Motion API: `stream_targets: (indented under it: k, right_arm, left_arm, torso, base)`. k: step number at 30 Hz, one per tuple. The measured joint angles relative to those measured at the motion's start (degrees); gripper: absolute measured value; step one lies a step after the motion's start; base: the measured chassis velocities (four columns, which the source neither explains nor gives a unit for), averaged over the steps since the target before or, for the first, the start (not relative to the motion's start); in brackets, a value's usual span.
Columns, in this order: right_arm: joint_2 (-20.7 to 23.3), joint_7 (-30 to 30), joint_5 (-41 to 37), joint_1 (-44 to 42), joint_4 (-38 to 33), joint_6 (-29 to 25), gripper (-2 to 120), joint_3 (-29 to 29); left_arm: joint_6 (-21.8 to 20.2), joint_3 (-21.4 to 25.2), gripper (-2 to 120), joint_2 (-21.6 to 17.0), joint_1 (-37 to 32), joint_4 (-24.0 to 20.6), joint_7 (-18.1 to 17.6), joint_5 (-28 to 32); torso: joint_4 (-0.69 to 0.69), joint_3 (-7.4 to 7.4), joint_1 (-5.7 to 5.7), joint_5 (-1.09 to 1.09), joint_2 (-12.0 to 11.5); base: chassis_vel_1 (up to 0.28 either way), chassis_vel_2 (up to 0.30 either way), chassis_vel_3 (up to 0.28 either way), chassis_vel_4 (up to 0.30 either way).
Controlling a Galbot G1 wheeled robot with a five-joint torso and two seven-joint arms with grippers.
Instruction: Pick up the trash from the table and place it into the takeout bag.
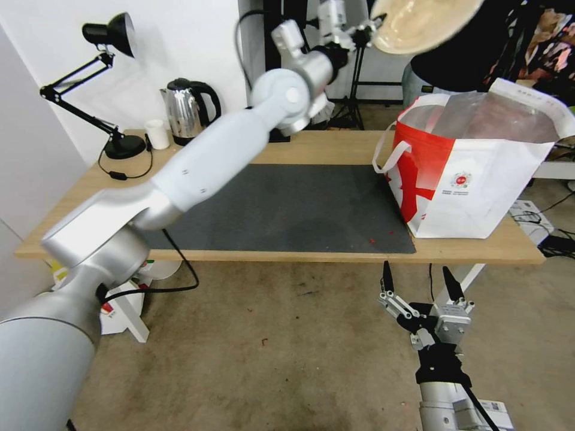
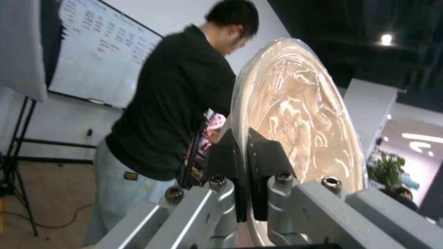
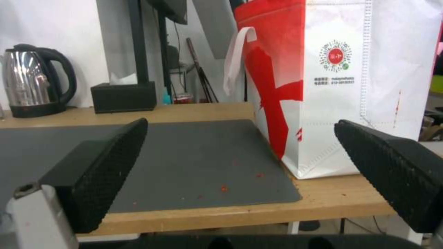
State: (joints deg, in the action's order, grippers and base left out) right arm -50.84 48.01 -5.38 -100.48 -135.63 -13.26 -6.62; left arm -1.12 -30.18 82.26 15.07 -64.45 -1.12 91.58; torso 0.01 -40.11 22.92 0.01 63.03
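My left gripper (image 1: 366, 31) is raised high over the far side of the table (image 1: 323, 146), shut on the rim of the tan paper bowl (image 1: 422, 21). The bowl is tilted on edge, above and just left of the takeout bag's open top. In the left wrist view the black fingers (image 2: 270, 154) pinch the bowl (image 2: 300, 110) rim. The white-and-red takeout bag (image 1: 473, 173) stands open at the table's right end, on the edge of the grey mat (image 1: 287, 209). My right gripper (image 1: 419, 278) hangs open below the table's front edge, facing the bag (image 3: 351, 86).
A steel kettle (image 1: 188, 108), a small white cup (image 1: 157, 133) and a black desk lamp (image 1: 108, 78) stand at the back left. A black tissue box (image 3: 122, 97) sits at the back. Red crumbs (image 1: 372, 240) dot the mat near the bag.
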Motion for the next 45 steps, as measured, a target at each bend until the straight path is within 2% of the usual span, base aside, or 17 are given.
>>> stream_targets:
  k: [3,4,5,8,9,12,28,33,45]
  right_arm:
    - [0.0,0.0,0.0,0.0,0.0,0.0,100,0.0]
    - [0.0,0.0,0.0,0.0,0.0,0.0,100,0.0]
    - [0.0,0.0,0.0,0.0,0.0,0.0,100,0.0]
    - [0.0,0.01,0.0,0.0,0.0,0.0,100,0.0]
    - [0.0,0.01,0.0,0.0,0.0,0.0,100,0.0]
    - [0.0,0.0,0.0,0.0,0.0,0.0,100,0.0]
    - [0.0,0.0,0.0,0.0,0.0,0.0,100,0.0]
    - [0.0,0.0,0.0,0.0,0.0,0.0,100,0.0]
    - [0.0,0.0,0.0,0.0,0.0,0.0,100,0.0]
  left_arm:
    - [0.07,-1.56,0,2.32,1.03,2.37,0.48,-0.09]
    - [0.08,-2.96,0,4.11,1.83,4.45,1.01,-0.29]
    - [0.08,-2.96,0,4.11,1.83,4.45,1.01,-0.29]
    - [0.11,-5.53,0,7.56,3.15,9.5,1.7,-1.17]
    - [0.11,-5.53,0,7.56,3.15,9.5,1.7,-1.17]
    - [0.71,-8.57,0,9.45,4.23,13.54,1.85,-1.97]
    - [0.07,-17.83,0,9.23,4.66,15.21,-0.49,-7.24]
    - [-0.04,-20.27,0,9.15,4.61,15.18,0.17,-8.16]
    - [0.16,-23.66,0,9.14,5.62,13.93,0.21,-8.21]
  torso:
    - [-0.02,0.0,0.0,0.01,0.0]
    - [-0.02,0.01,0.0,0.01,0.0]
    - [-0.02,0.01,0.0,0.01,0.0]
    - [-0.01,0.01,0.0,0.0,0.0]
    - [-0.01,0.01,0.0,0.0,0.0]
    - [-0.02,0.01,0.0,0.01,0.0]
    - [0.0,0.0,0.0,-0.02,0.0]
    - [-0.01,0.0,-0.01,-0.01,0.0]
    - [-0.01,0.0,0.0,-0.01,-0.01]
  base:
    - [0.0,0.0,0.0,0.0]
    - [0.0,0.0,0.0,0.0]
    - [0.0,0.0,0.0,0.0]
    - [0.0,0.0,0.0,0.0]
    - [0.0,0.0,0.0,0.0]
    - [0.0,0.0,0.0,0.0]
    - [0.0,0.0,0.0,0.0]
    - [0.0,0.0,0.0,0.0]
    - [0.0,0.0,0.0,0.0]
